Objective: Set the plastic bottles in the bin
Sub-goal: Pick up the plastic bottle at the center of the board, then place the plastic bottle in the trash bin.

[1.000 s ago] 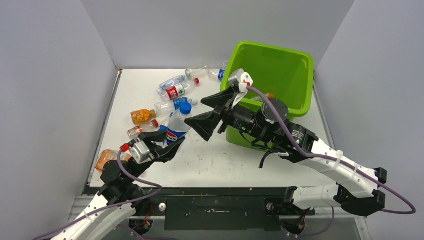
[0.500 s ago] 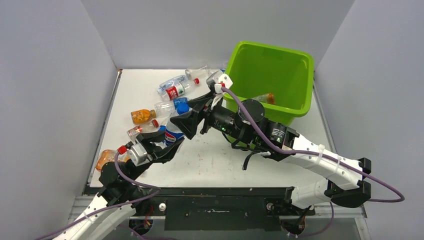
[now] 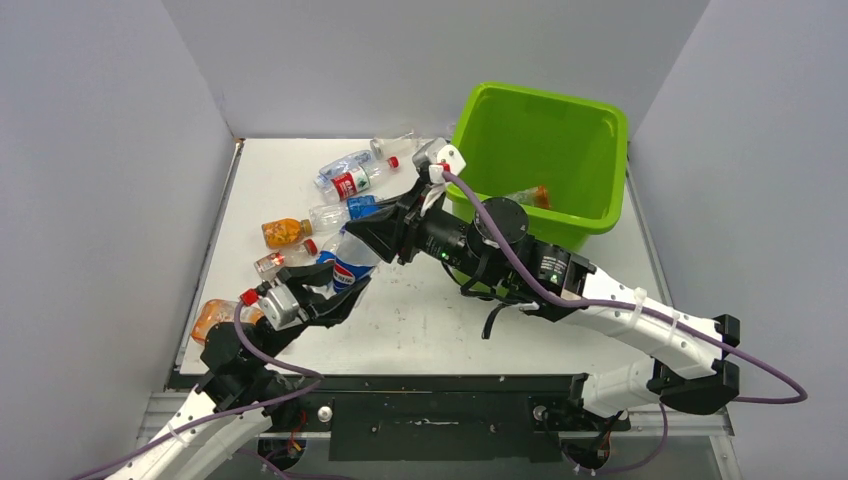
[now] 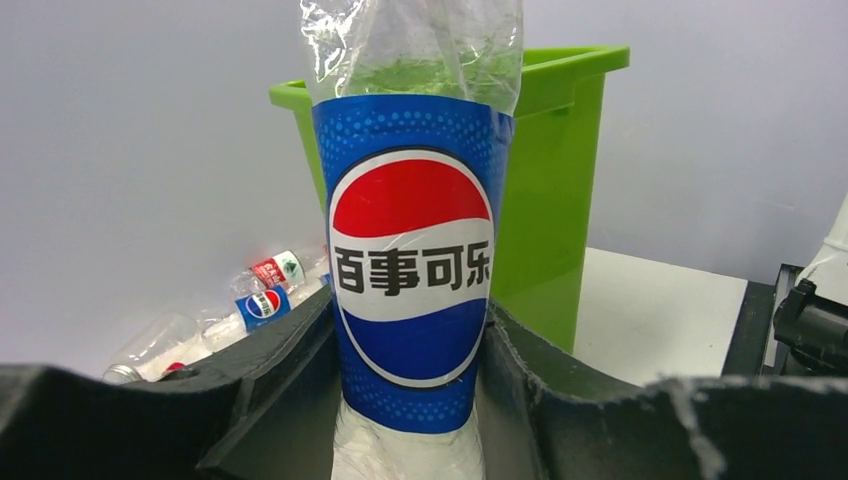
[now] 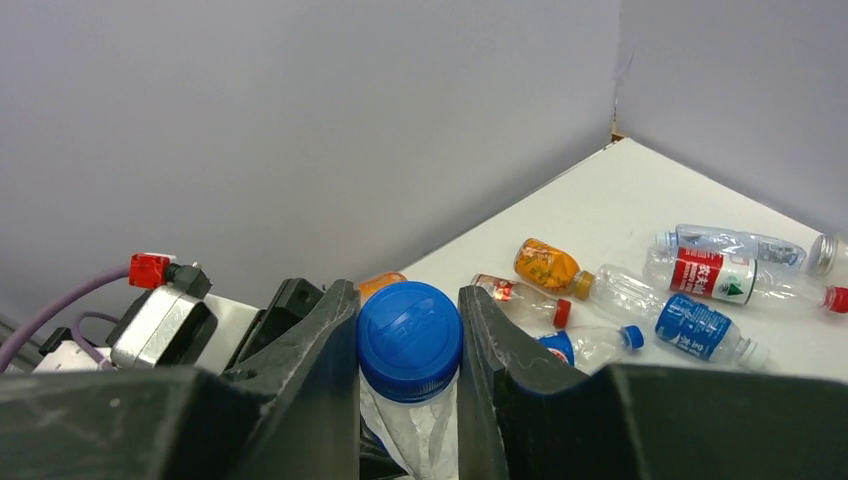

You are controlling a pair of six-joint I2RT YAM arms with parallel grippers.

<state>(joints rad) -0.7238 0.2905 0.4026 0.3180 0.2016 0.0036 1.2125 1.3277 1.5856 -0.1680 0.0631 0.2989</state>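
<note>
A clear plastic bottle with a blue Pepsi label (image 3: 347, 264) stands upright off the table. My left gripper (image 3: 322, 292) is shut on its lower body, and the label (image 4: 411, 290) fills the left wrist view between the jaws. My right gripper (image 3: 368, 236) reaches in from the right and is shut on the same bottle's blue cap (image 5: 410, 338). The lime-green bin (image 3: 590, 215) stands at the back right, behind the held bottle as the bin (image 4: 545, 200) shows in the left wrist view. An orange bottle (image 3: 534, 196) lies inside it.
Several loose bottles lie on the white table at the back left: an orange one (image 3: 280, 232), a red-labelled one (image 3: 352, 182), a clear red-capped one (image 3: 284, 261) and another orange one (image 3: 212, 318) near the left edge. Grey walls enclose the table.
My right gripper moved a little left at the top of the held bottle and shut on its blue cap. The left gripper kept its hold and barely moved.
</note>
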